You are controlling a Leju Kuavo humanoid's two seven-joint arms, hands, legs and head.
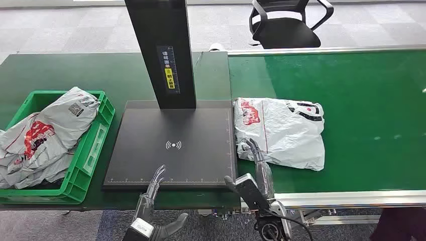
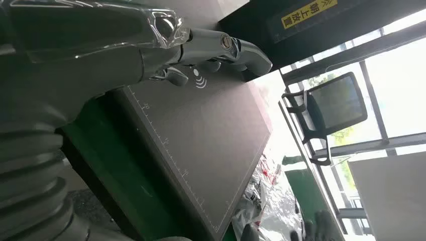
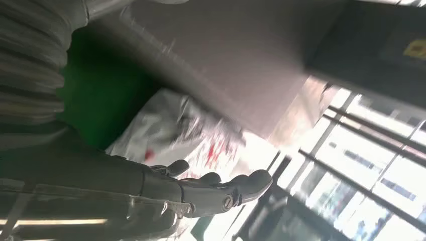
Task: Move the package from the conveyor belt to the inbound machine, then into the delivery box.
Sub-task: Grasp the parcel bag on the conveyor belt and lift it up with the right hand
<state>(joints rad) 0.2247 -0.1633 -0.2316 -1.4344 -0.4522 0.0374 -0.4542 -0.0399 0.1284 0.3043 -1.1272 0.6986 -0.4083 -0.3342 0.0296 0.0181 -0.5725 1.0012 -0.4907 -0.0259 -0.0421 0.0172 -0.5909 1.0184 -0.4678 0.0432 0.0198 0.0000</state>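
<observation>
The package (image 1: 281,130), a white-grey plastic bag with red print, lies flat on the green conveyor belt (image 1: 361,110), right beside the black scan plate (image 1: 173,145) of the inbound machine. My right hand (image 1: 257,161) reaches over the belt's front rail with its fingers stretched out at the package's near left corner, holding nothing. In the right wrist view that hand (image 3: 201,190) hovers close to the package (image 3: 171,131). My left hand (image 1: 153,187) is open at the plate's front edge, and its fingers (image 2: 221,50) point over the plate (image 2: 201,130).
A green delivery box (image 1: 93,150) at the left holds several grey packages (image 1: 47,135). The machine's black post (image 1: 161,50) rises at the back of the plate. An office chair (image 1: 286,22) stands behind the belt. The belt's metal rail (image 1: 351,198) runs along the front.
</observation>
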